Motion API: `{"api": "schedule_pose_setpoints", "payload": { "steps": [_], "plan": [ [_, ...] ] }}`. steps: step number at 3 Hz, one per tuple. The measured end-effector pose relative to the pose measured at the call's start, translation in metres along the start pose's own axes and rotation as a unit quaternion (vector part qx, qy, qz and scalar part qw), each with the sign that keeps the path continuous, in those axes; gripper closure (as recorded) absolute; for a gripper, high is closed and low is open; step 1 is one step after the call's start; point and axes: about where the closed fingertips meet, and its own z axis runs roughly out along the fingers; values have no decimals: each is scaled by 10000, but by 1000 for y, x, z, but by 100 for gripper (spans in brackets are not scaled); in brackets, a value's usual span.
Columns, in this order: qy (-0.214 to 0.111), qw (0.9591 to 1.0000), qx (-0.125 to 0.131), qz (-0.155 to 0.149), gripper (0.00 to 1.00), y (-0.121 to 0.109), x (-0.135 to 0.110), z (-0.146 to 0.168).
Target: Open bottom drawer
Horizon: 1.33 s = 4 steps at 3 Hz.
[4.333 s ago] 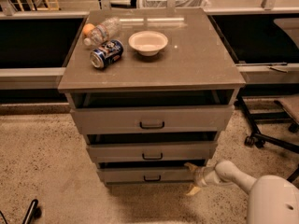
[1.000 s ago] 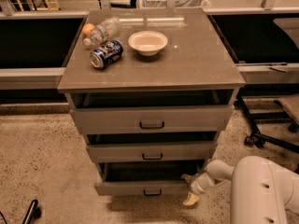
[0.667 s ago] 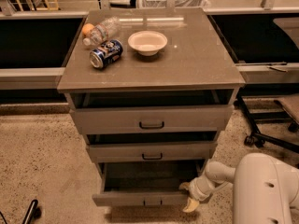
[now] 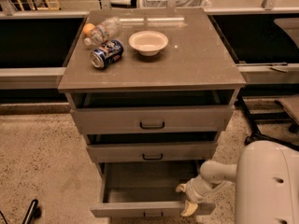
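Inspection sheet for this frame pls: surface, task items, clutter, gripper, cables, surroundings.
Surface: cabinet top, grey-brown, clutter at rear left.
Job's things: bottom drawer pulled well out; top drawer and middle drawer slightly ajar.
Clutter: white bowl; can on its side; plastic bottle lying down.
Grippers: gripper at right end of the bottom drawer's front.
Cables: nothing seen.
Surroundings: speckled floor; chair base at right.

Pale arm (image 4: 217,171) reaching leftward from the lower right, bent downward, tool (image 4: 186,199) low near frame bottom
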Motion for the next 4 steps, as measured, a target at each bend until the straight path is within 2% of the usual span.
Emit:
{"api": "schedule_pose_setpoints", "payload": {
  "steps": [1,2,3,4],
  "plan": [
    [292,9985,266,-391,35,-18,-23,-23],
    [590,9955,645,-351,55,-46,-8,-30],
    [359,9938,1035,-159,63,-63,21,-23],
    [-146,9948,987,204,63,-53,60,-1]
  ]
}}
